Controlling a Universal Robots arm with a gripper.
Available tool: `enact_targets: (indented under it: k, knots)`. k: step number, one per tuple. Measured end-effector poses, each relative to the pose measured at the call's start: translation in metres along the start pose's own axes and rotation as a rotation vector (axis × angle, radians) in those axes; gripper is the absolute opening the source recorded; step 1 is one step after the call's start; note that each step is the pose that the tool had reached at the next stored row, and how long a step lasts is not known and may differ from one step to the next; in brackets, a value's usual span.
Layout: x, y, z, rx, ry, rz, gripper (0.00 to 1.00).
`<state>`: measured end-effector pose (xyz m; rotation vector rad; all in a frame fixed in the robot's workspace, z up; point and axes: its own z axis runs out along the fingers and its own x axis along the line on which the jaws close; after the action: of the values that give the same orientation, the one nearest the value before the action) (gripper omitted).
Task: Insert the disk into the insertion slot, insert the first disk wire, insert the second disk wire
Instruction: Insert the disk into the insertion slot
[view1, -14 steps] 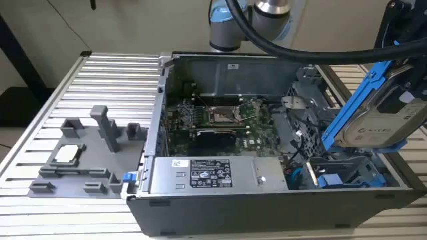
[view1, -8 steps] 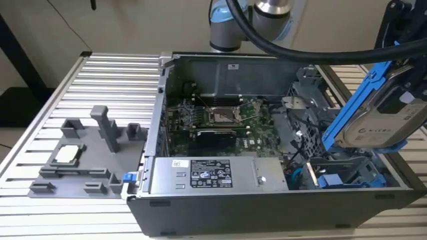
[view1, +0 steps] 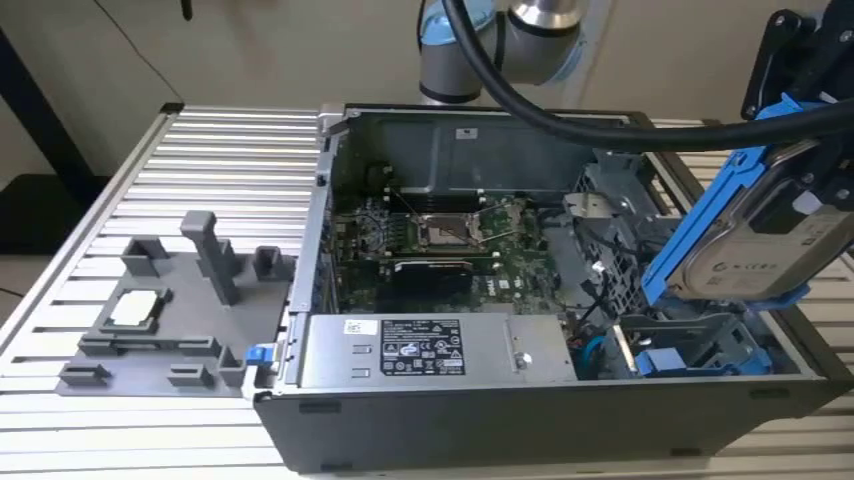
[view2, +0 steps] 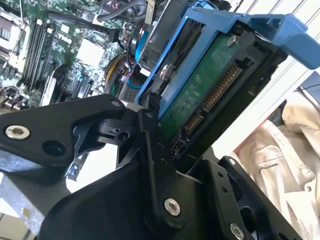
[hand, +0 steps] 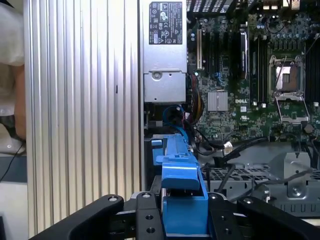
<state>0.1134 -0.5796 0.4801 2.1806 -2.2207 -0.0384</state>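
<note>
Gripper (hand: 184, 219) clamped on the disk (hand: 179, 170), black fingers (hand: 148, 220) pressed 1 to each side of its blue carrier, disk tilted on edge, hanging above the insertion slot (view1: 683, 330), at the exterior view's right of the open case (view1: 467, 420).

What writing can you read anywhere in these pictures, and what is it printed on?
Only one text reads clearly enough to quote.
Black-and-white sticker on the power-supply box: too small.
Small white sticker beside it: too small.
Pale label on the disk: blurred.
White lettering on the motherboard: "DELL".
</note>
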Motion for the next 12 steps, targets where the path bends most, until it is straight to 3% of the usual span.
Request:
enact_targets:
  k: [12]
  knots:
    - [0.0006,-0.0009,0.0126,0.0041,-0.0003,0.0,0.33]
